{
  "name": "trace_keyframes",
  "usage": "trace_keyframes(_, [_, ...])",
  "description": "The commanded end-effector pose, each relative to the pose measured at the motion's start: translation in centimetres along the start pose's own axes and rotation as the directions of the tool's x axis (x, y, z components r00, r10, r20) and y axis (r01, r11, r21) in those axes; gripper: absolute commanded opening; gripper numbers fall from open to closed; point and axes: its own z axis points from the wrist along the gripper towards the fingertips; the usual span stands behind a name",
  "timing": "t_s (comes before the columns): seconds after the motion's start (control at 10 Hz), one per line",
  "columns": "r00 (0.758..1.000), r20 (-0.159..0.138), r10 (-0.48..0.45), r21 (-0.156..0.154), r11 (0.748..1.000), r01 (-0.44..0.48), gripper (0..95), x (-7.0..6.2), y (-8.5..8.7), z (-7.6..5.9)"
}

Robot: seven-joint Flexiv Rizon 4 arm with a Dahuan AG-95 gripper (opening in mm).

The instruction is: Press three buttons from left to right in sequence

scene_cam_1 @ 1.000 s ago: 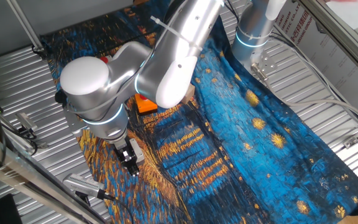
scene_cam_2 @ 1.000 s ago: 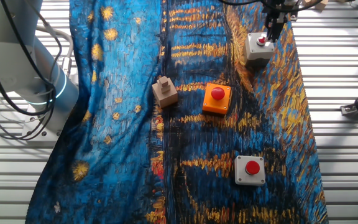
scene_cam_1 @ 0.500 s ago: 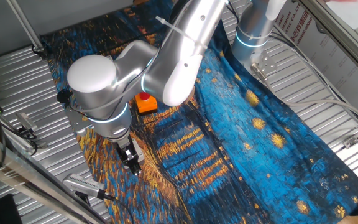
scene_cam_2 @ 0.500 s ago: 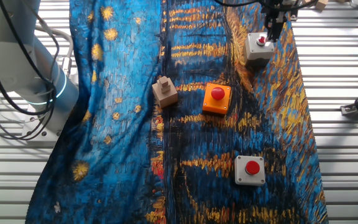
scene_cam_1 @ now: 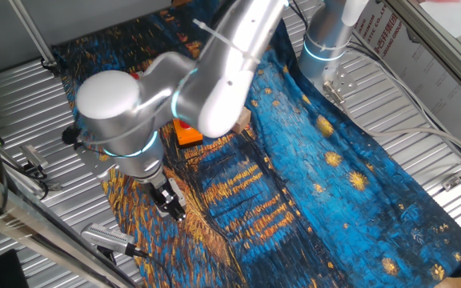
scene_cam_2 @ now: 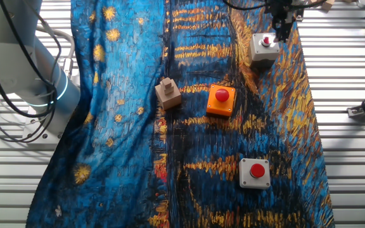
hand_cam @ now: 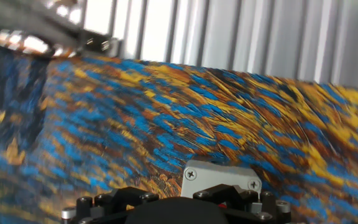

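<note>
Fingers (scene_cam_2: 282, 30) hang at the far end of the painted cloth (scene_cam_2: 138, 126), their dark tips just above and slightly to the right of the red cap on the far grey button box (scene_cam_2: 263, 47); whether they touch the cap, and whether they are apart or together, I cannot tell from any view. From the opposite fixed view the same fingers (scene_cam_1: 172, 205) point down near the cloth's edge, under the bulky silver wrist of the arm (scene_cam_1: 118, 112), and hide part of that box. The hand view shows only a corner of a light grey box (hand_cam: 221, 177) with two screws, close below the camera, against blurred blue and yellow cloth. The orange button box (scene_cam_2: 221, 100) sits mid-cloth, with a tan wooden block (scene_cam_2: 168, 92) just beside it. The near grey button box (scene_cam_2: 255, 173) lies well apart from both, toward the cloth's near end. Ribbed metal table (scene_cam_2: 353, 152) surrounds the cloth.
</note>
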Motion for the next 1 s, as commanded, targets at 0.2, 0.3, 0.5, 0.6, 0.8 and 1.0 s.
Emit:
trace_keyframes(0.2, [0.998, -0.045, 0.036, -0.082, 0.996, -0.039, 95.0, -0.06, 0.11, 0.05])
trace_keyframes(0.3, [0.998, -0.048, 0.042, -0.082, 0.996, -0.046, 95.0, -0.06, 0.11, 0.05])
trace_keyframes(0.5, [0.997, -0.056, 0.059, -0.081, 0.995, -0.064, 95.0, -0.06, 0.11, 0.05])
trace_keyframes(0.6, [0.996, -0.056, 0.063, -0.081, 0.994, -0.068, 95.0, -0.06, 0.11, 0.05])
trace_keyframes(0.8, [0.996, -0.052, 0.072, -0.082, 0.994, -0.076, 95.0, -0.06, 0.11, 0.05])
trace_keyframes(1.0, [0.994, -0.053, 0.092, -0.079, 0.992, -0.096, 95.0, -0.06, 0.11, 0.05])
